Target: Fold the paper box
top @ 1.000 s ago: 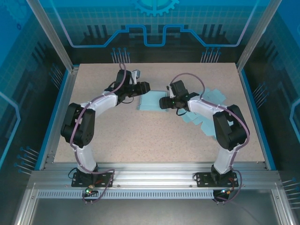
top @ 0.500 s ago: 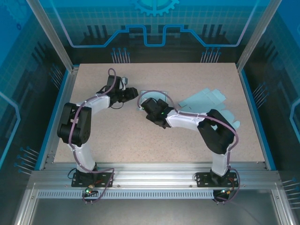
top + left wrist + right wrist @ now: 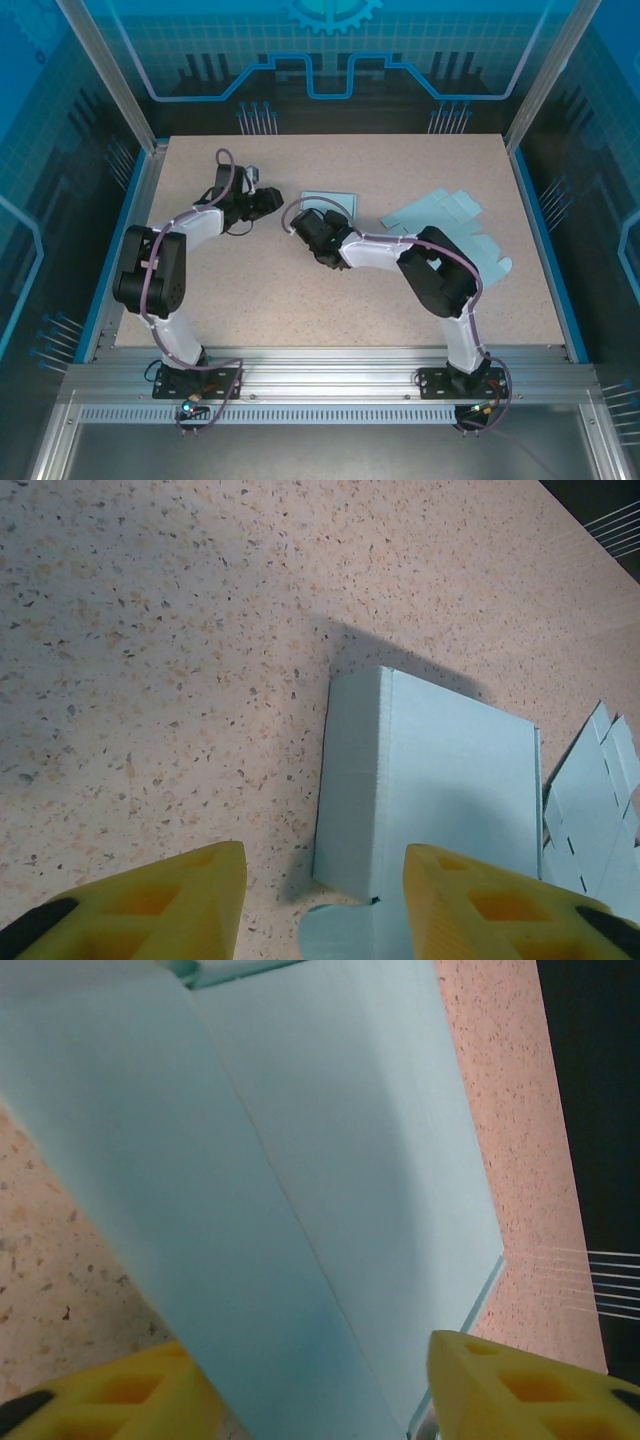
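The paper box [image 3: 335, 198] is pale blue and lies mid-table toward the back. In the left wrist view the paper box [image 3: 430, 770] shows a folded side wall and a flat top. My left gripper [image 3: 325, 865] is open just short of its near corner, with nothing between the fingers; from above, the left gripper [image 3: 270, 198] sits left of the box. My right gripper [image 3: 300, 222] is at the box's near left edge. In the right wrist view the paper box [image 3: 330, 1160] sits between the right gripper's [image 3: 315, 1360] yellow fingers, and one finger is partly hidden behind a panel. Contact is unclear.
Flat pale blue cut-out sheets [image 3: 435, 210] lie to the right of the box, with more of them [image 3: 490, 258] near the right arm's elbow. Their edge [image 3: 590, 800] also shows beyond the box in the left wrist view. A blue rail [image 3: 545, 240] borders the speckled table.
The right arm swung left from the right edge of the box to its near side, and its jaws narrowed around it. The left gripper drew back to the left, away from the box.
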